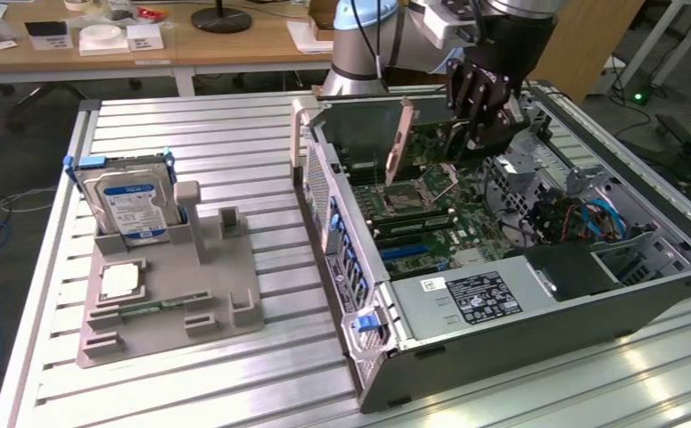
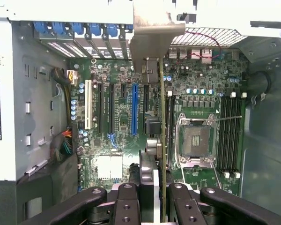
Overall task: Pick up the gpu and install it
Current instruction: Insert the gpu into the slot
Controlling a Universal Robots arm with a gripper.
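Observation:
The gpu (image 1: 431, 135) is a thin dark card with a grey metal bracket (image 1: 406, 134) at one end. It hangs on edge above the motherboard (image 1: 440, 236) inside the open computer case (image 1: 523, 343). My gripper (image 1: 473, 134) is shut on the card's upper edge. In the wrist view the gpu (image 2: 162, 136) appears edge-on between my black fingers (image 2: 126, 199), its bracket (image 2: 154, 37) toward the case's slotted rear wall. The card hovers between the blue expansion slot (image 2: 134, 108) and the processor socket (image 2: 195, 140), apart from the board.
A grey fixture (image 1: 167, 303) on the slatted metal table at the exterior view's left holds a blue-labelled hard drive (image 1: 131, 201) and a small silver processor chip (image 1: 120, 283). The power supply (image 1: 476, 299) fills the case's near end. Cables (image 1: 589, 218) lie by the drive bay.

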